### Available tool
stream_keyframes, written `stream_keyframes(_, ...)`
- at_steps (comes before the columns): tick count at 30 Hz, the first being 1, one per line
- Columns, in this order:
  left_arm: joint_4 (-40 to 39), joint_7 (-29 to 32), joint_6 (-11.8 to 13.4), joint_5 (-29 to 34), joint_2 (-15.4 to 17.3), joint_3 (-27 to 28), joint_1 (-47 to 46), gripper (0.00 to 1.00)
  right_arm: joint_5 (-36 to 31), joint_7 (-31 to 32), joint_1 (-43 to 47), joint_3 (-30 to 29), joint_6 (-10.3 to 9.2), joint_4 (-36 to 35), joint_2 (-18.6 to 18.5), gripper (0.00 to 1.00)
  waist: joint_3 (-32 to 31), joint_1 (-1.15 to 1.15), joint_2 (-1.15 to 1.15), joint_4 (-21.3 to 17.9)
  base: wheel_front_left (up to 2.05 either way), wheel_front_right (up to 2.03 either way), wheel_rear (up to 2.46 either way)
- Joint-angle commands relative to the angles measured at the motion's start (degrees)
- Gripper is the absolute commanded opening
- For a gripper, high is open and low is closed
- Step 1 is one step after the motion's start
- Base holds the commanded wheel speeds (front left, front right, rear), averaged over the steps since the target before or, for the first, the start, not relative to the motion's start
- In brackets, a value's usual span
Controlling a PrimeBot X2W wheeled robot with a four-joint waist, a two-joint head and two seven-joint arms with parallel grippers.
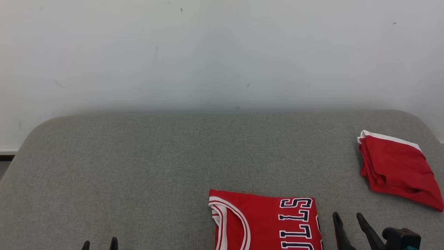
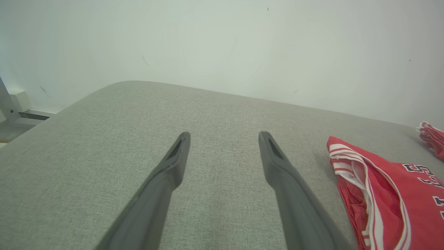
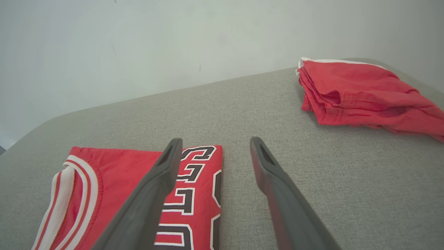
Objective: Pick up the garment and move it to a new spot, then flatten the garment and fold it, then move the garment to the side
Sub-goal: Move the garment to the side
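Two things lying on the counter (image 1: 138, 156)
The jersey (image 1: 263, 222) is lying front-centre; a folded piece (image 1: 395, 170), perhaps shorts, is sitting behind, rightward.

The jersey (image 1: 263, 222) at 6 o'clock in the head view runs off the bottom edge, losing its lower part and some lettering; the left wrist view clips it at right and bottom. The left gripper (image 1: 99, 244) shows two fingertips at 7 o'clock, the rest cut off, and the right gripper (image 1: 347, 216) at 5 o'clock loses its body below the edge. The folded red garment (image 1: 395, 170), at 3 o'clock, is a sliver at the left wrist view's right edge.
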Motion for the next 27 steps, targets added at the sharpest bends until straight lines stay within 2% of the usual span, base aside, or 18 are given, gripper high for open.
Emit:
stream_keyframes(1, 0.27, -0.17, -0.15, 0.77, -0.11, -0.12, 0.20, 1.00, 0.20, 0.16, -0.67, 0.15, 0.05, -0.24, -0.31, 1.00, 0.18, 0.00, 0.00, 0.04, 0.00, 0.00, 0.00)
stream_keyframes(8, 0.56, -0.17, -0.47, 0.84, -0.42, -0.20, -0.26, 1.00, -0.14, 1.08, -0.79, 0.40, 0.05, -0.30, -0.71, 1.00, 0.64, 0.00, 0.00, 0.21, 0.00, 0.00, 0.00)
stream_keyframes(11, 0.68, -0.17, -0.85, 0.75, -0.52, -0.24, -0.41, 1.00, -0.94, 3.62, -1.10, -0.30, 0.05, -0.56, -0.46, 1.00, 0.82, 0.00, 0.00, 0.30, 0.00, 0.00, 0.00)
stream_keyframes(14, 0.75, -0.17, -0.92, 0.85, -0.62, -0.30, -0.64, 1.00, -1.81, 8.77, -1.63, -2.22, 0.05, -1.29, 0.04, 1.00, 1.14, 0.00, 0.00, 0.47, 0.00, 0.00, 0.00)
stream_keyframes(21, 0.94, -0.17, -1.43, 0.97, -0.98, -0.65, -1.54, 1.00, -5.41, 28.68, -4.11, -5.82, 0.05, -2.86, 1.54, 1.00, 2.49, 0.00, 0.00, 1.52, 0.00, 0.00, 0.00)
stream_keyframes(27, 1.39, -0.17, -1.90, 1.09, -1.12, -1.07, -2.01, 1.00, -7.19, 33.90, -6.06, -6.70, 0.05, -2.55, 2.05, 1.00, 3.54, 0.00, 0.00, 3.01, 0.00, 0.00, 0.00)
